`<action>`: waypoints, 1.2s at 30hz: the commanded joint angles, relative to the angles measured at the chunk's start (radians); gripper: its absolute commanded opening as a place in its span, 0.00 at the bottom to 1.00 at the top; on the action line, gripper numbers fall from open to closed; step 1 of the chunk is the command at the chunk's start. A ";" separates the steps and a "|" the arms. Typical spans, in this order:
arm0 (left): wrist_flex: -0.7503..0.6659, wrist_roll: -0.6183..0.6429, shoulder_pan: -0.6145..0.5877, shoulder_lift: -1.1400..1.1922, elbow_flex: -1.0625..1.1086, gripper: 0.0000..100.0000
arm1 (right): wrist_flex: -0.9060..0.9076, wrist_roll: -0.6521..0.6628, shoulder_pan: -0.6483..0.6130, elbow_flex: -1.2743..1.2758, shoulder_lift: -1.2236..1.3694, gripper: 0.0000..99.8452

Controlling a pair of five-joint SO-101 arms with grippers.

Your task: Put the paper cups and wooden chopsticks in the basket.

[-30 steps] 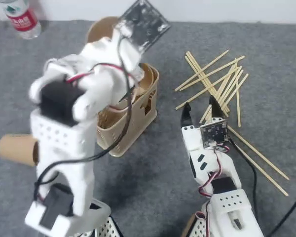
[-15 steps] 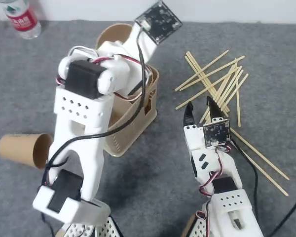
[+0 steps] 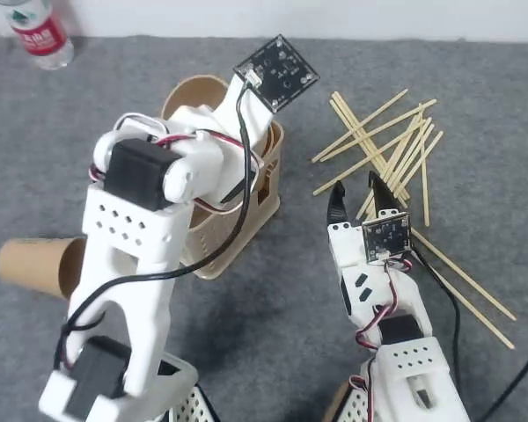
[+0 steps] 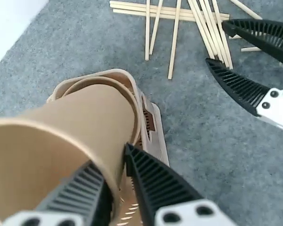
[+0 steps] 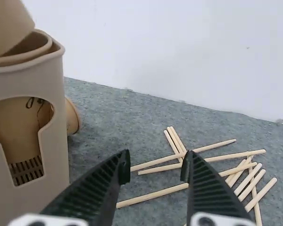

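I am gripping a paper cup in my left claw, the fingers pinching its wall near the rim between them. The cup is tilting, with its closed end reaching the mouth of the basket, which is standing upright on the grey worktop. A second cup is already sitting inside the basket, its rim showing just within the basket's own.

My right claw is hanging open and holding nothing, just beside the basket, at the near edge of the wooden chopsticks. They are lying loose and crossing one another on the worktop.

A third cup is lying on its side, well apart from the basket on its other side. A bottle is standing at the far corner.
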 commanded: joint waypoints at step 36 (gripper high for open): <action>-0.321 0.183 -0.072 0.118 -0.007 0.24 | -0.004 -0.012 0.015 -0.012 -0.005 0.18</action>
